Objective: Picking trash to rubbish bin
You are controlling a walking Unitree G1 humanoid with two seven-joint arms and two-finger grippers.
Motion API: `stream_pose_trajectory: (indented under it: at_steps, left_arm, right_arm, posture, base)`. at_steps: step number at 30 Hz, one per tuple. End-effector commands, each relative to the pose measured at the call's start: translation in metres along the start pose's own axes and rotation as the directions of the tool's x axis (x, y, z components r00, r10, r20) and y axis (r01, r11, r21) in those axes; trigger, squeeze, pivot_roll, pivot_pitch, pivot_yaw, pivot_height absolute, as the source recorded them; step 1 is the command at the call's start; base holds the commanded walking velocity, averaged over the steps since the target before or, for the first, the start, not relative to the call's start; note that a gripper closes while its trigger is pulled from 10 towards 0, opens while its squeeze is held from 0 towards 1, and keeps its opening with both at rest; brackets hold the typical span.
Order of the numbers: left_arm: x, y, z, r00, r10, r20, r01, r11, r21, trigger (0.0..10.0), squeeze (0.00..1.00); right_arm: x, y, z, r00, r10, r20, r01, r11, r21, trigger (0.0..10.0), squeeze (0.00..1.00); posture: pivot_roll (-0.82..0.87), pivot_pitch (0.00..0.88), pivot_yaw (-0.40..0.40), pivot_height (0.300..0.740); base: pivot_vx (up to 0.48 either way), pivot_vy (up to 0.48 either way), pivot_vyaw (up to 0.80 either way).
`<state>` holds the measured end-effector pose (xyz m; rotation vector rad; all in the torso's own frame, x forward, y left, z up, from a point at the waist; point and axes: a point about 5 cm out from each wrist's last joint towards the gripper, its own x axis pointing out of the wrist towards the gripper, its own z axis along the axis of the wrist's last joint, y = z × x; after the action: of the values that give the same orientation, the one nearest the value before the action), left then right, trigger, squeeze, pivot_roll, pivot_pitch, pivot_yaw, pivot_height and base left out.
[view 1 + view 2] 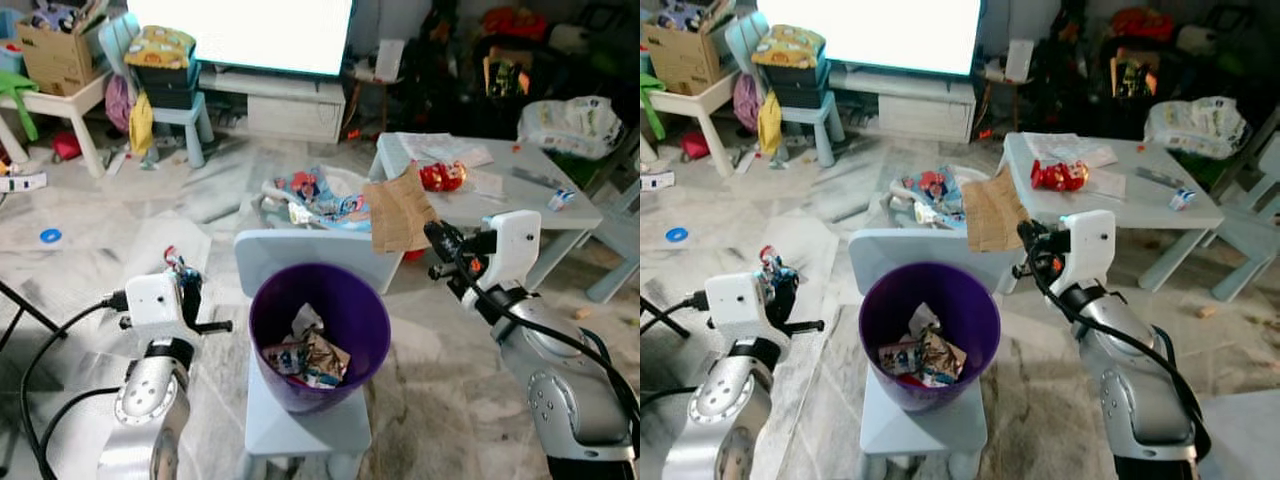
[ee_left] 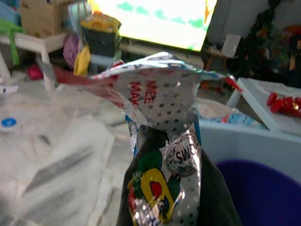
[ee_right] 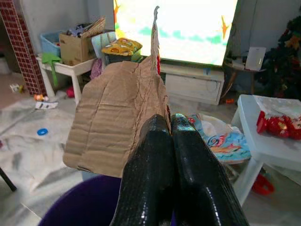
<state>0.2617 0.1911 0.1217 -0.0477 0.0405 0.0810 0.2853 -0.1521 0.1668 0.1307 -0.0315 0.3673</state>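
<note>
A purple rubbish bin (image 1: 320,335) stands on a pale blue child's chair (image 1: 300,420) right before me, with several crumpled wrappers (image 1: 315,358) inside. My right gripper (image 1: 438,238) is shut on a torn piece of brown cardboard (image 1: 398,212), held above and to the right of the bin's rim; the same cardboard (image 3: 117,122) stands up from the black fingers (image 3: 150,160) in the right wrist view. My left gripper (image 1: 182,268) is shut on a shiny snack wrapper (image 2: 162,136), held left of the bin.
A white low table (image 1: 520,195) at the right carries a red wrapper (image 1: 442,176) and papers. More litter and a colourful bag (image 1: 320,197) lie on the floor behind the bin. A TV stand (image 1: 270,95), stools and boxes stand at the back.
</note>
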Motion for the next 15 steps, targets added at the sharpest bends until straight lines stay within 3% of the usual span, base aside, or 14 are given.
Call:
stream_pose_trajectory:
  at_steps: [1, 4, 5, 6, 7, 12, 15]
  left_arm:
    - [0.006, -0.004, 0.001, 0.999, -0.030, 0.025, 0.030, 0.999, 0.013, 0.6, 0.00]
    - [0.014, 0.000, 0.001, 0.998, -0.037, 0.057, 0.035, 0.999, 0.033, 1.1, 0.00]
    - [0.017, 0.002, -0.001, 0.998, -0.034, 0.056, 0.032, 0.999, 0.040, 0.4, 0.00]
    - [0.019, 0.003, -0.002, 0.998, -0.032, 0.054, 0.030, 0.999, 0.045, 0.4, 0.00]
    - [0.025, 0.005, -0.004, 0.999, -0.027, 0.047, 0.025, 0.998, 0.050, 0.0, 0.00]
    - [0.037, 0.002, -0.009, 0.999, -0.040, 0.024, 0.039, 0.998, 0.039, 0.0, 0.00]
    - [0.047, -0.008, -0.018, 0.995, -0.095, -0.027, 0.096, 0.995, 0.030, 0.6, 0.00]
  right_arm:
    - [0.004, -0.003, -0.003, 1.000, -0.022, 0.002, 0.022, 1.000, 0.019, 0.0, 0.00]
    - [0.011, -0.004, -0.012, 0.998, -0.058, -0.012, 0.059, 0.996, 0.069, 0.0, 0.00]
    - [0.012, -0.004, -0.014, 0.998, -0.069, -0.016, 0.070, 0.994, 0.082, 0.0, 0.00]
    - [0.013, -0.004, -0.015, 0.997, -0.075, -0.018, 0.076, 0.993, 0.089, 0.0, 0.00]
    - [0.014, -0.002, -0.014, 0.997, -0.074, -0.016, 0.075, 0.994, 0.085, 0.0, 0.00]
    - [0.009, 0.000, -0.010, 0.999, -0.051, -0.009, 0.052, 0.998, 0.046, 0.0, 0.00]
    - [0.001, -0.005, -0.007, 0.998, -0.063, -0.018, 0.064, 0.998, 0.029, 0.0, 0.00]
  posture:
    - [0.12, 0.061, -0.145, 0.740]
    - [0.12, 0.064, -0.138, 0.740]
    - [0.12, 0.064, -0.136, 0.740]
    - [0.12, 0.064, -0.136, 0.740]
    - [0.12, 0.069, -0.134, 0.740]
    - [0.09, 0.075, -0.139, 0.740]
    - [0.06, 0.081, -0.143, 0.740]
  base:
    - [0.000, 0.000, 0.00]
    - [0.000, 0.000, 0.00]
    - [0.000, 0.000, 0.00]
    - [0.000, 0.000, 0.00]
    - [0.000, 0.000, 0.00]
    - [0.000, 0.000, 0.00]
    - [0.000, 0.000, 0.00]
